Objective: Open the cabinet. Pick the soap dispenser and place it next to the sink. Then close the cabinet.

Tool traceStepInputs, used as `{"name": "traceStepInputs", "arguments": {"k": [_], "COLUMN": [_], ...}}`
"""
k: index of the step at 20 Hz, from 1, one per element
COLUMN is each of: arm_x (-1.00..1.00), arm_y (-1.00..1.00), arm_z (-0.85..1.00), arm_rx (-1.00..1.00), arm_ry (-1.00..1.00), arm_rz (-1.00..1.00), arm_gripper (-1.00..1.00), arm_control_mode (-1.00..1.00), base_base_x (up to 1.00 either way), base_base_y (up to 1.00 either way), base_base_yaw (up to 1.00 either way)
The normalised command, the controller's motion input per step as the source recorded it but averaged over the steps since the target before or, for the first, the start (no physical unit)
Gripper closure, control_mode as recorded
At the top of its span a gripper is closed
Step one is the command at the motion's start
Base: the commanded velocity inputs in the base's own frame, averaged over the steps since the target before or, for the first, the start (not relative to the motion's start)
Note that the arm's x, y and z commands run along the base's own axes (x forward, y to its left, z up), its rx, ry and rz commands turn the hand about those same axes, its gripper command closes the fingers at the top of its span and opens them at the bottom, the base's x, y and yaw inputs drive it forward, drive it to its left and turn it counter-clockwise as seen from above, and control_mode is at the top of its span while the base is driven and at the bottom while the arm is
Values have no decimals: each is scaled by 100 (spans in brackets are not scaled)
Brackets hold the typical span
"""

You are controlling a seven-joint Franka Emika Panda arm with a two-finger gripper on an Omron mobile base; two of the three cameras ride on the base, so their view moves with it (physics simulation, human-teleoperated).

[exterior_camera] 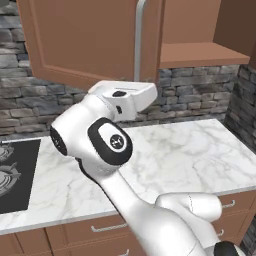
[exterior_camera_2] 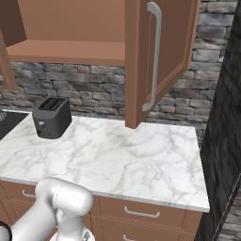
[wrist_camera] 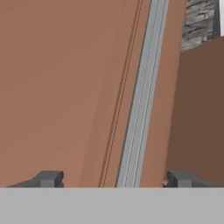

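Observation:
The cabinet point(exterior_camera: 85, 40) hangs over the counter with both doors swung open. Its shelf point(exterior_camera_2: 66, 51) looks bare. In the hand view my gripper point(wrist_camera: 114, 179) is open and faces the left door close up. That door's silver bar handle point(wrist_camera: 142, 96) runs up between the two fingertips point(wrist_camera: 49, 178) without touching them. The same handle point(exterior_camera: 140, 35) stands just above my white hand point(exterior_camera: 127, 95) in the left base view. The right door point(exterior_camera_2: 160, 61) juts out over the counter with its own handle. The soap dispenser and the sink are out of view.
A marble counter point(exterior_camera_2: 132, 160) runs below the cabinet, with low drawers point(exterior_camera_2: 141, 212) under it. A dark toaster point(exterior_camera_2: 52, 117) stands at the back left. A black stove top point(exterior_camera: 15, 175) lies at the counter's left end. A dark stone wall point(exterior_camera_2: 221, 117) closes the right side.

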Motion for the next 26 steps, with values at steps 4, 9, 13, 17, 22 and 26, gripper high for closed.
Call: {"name": "traceStepInputs", "arguments": {"k": [4,9,13,17,22,26], "arm_x": [62,55,59,61,67,62], "arm_y": [-64,-67,-67,-59,-51,-40], "arm_z": [0,0,0,0,1,2], "arm_rx": [2,6,10,8,7,5], "arm_ry": [0,0,1,5,9,6], "arm_rz": [6,10,12,11,11,13], "arm_gripper": [-100,-100,-100,-100,-100,-100], "arm_control_mode": [-100,-100,-100,-100,-100,-100], "base_base_x": [0,0,0,0,0,0], "base_base_y": [0,0,0,0,0,0], "base_base_yaw": [0,0,0,0,0,0]}}
